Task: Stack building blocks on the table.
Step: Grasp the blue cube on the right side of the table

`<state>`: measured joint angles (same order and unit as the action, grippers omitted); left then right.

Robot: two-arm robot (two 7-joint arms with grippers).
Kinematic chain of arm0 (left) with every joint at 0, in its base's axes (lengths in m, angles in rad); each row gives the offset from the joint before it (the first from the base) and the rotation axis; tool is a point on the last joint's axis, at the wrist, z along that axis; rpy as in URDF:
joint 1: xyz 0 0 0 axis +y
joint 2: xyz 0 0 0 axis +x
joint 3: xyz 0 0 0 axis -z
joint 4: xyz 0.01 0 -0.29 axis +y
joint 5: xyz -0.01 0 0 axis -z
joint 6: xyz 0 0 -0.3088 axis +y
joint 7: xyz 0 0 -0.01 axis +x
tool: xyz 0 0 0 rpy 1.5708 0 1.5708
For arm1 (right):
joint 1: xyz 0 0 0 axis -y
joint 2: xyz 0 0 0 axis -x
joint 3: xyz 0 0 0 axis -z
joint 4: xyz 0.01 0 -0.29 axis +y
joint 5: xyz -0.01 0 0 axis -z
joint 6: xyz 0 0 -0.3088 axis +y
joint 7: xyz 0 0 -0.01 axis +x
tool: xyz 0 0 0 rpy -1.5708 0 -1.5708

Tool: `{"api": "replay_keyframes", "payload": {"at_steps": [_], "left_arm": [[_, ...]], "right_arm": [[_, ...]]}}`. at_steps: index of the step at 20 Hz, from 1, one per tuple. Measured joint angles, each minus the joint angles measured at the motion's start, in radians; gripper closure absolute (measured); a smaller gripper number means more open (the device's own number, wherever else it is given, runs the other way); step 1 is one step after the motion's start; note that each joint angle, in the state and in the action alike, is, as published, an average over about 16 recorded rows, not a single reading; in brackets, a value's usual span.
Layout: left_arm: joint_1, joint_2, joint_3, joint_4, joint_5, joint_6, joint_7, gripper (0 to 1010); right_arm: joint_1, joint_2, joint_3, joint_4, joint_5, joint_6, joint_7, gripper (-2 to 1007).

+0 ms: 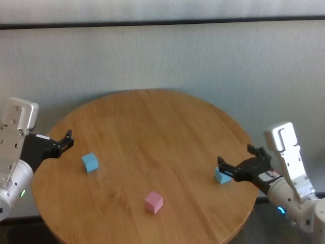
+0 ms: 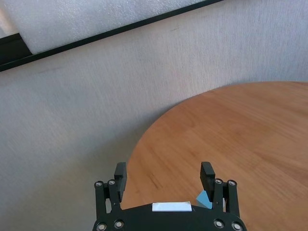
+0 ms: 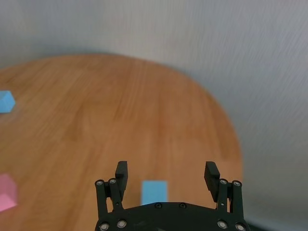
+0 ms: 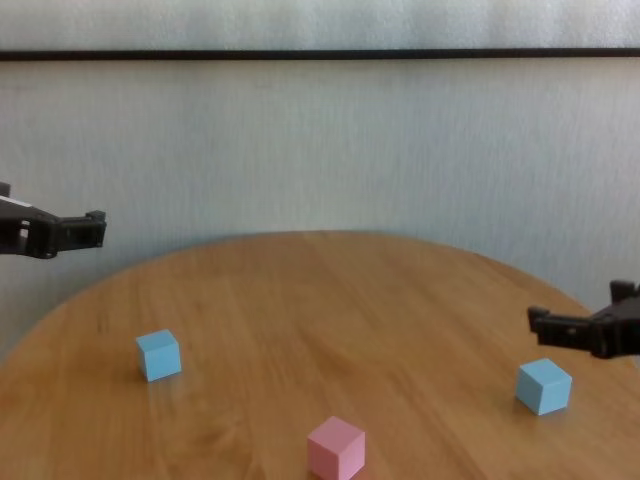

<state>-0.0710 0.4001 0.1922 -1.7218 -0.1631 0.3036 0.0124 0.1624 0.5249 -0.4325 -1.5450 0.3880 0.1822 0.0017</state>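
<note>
Both grippers' fingers spread wide, right gripper point(image 1: 234, 165) above blue block point(image 1: 222, 176), left gripper point(image 1: 66, 139) empty.

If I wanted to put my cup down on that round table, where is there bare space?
The far half of the table, beyond all three cubes, is bare wood, as is the middle between the left blue cube, pink cube and right blue cube. Tightest is the right edge, where the open right pincer hovers over its cube.
</note>
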Motion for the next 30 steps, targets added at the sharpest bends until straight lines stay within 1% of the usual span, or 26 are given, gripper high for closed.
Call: {"api": "replay_keyframes", "payload": {"at_steps": [2, 4, 7, 10, 14, 18, 21, 25, 30], "left_arm": [[0.0, 0.0, 0.001, 0.0, -0.002, 0.001, -0.001, 11], [-0.001, 0.0, 0.001, -0.001, -0.003, 0.003, -0.002, 11], [-0.001, 0.0, 0.002, -0.001, -0.005, 0.004, -0.003, 11], [-0.002, -0.001, 0.002, -0.001, -0.006, 0.005, -0.004, 11], [-0.002, -0.001, 0.003, -0.001, -0.007, 0.006, -0.005, 11], [-0.002, -0.001, 0.003, -0.002, -0.008, 0.007, -0.006, 11], [-0.002, -0.001, 0.004, -0.002, -0.009, 0.007, -0.006, 11], [-0.003, -0.001, 0.004, -0.002, -0.009, 0.007, -0.006, 11], [-0.003, -0.001, 0.004, -0.002, -0.009, 0.008, -0.007, 11]], "right_arm": [[-0.003, -0.02, 0.006, -0.015, 0.022, 0.055, -0.005, 1], [-0.004, -0.039, 0.012, -0.024, 0.039, 0.104, -0.013, 1], [-0.003, -0.062, 0.021, -0.032, 0.054, 0.164, -0.026, 1], [-0.001, -0.079, 0.029, -0.034, 0.061, 0.213, -0.037, 1], [0.002, -0.089, 0.036, -0.035, 0.059, 0.262, -0.045, 1], [0.002, -0.091, 0.042, -0.034, 0.055, 0.298, -0.044, 1], [0.003, -0.093, 0.045, -0.028, 0.052, 0.314, -0.037, 0], [0.011, -0.101, 0.047, -0.009, 0.048, 0.321, -0.024, 0], [0.028, -0.118, 0.047, 0.028, 0.04, 0.321, -0.008, 0]]}}
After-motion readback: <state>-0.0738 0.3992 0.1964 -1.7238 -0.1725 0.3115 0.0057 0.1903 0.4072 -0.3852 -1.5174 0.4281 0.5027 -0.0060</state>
